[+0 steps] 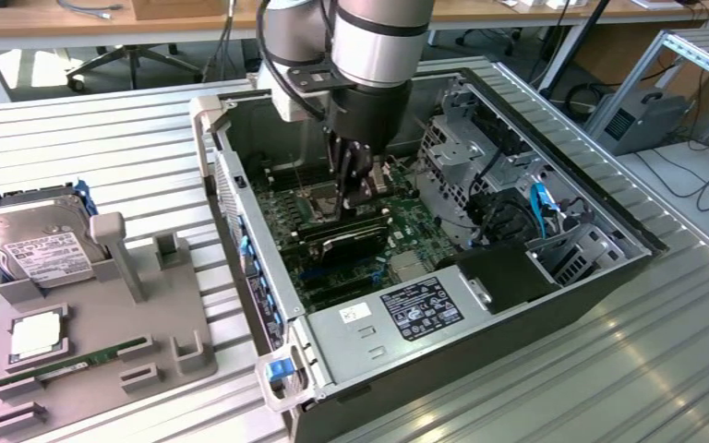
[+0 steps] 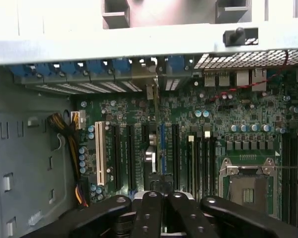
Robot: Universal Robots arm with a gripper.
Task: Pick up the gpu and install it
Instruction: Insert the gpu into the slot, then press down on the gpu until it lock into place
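Note:
The gpu (image 1: 344, 242) stands on edge over the green motherboard (image 1: 410, 226) inside the open computer case (image 1: 453, 360), its black face towards the exterior view's bottom. In the wrist view the gpu (image 2: 159, 148) appears edge-on, running in line with the expansion slots towards the case's rear openings; whether it is fully seated I cannot tell. My gripper (image 1: 361, 203) reaches straight down into the case. The gripper (image 2: 164, 198) is shut on the card's upper edge, its black fingers (image 2: 150, 208) close together.
A grey fixture tray (image 1: 145, 314) at the exterior view's left holds a hard drive (image 1: 34, 245), a CPU (image 1: 34, 337) and a RAM stick (image 1: 78, 360). The power supply (image 1: 416, 309) and drive cage (image 1: 460, 157) crowd the case. The CPU socket (image 2: 248, 181) lies beside the slots.

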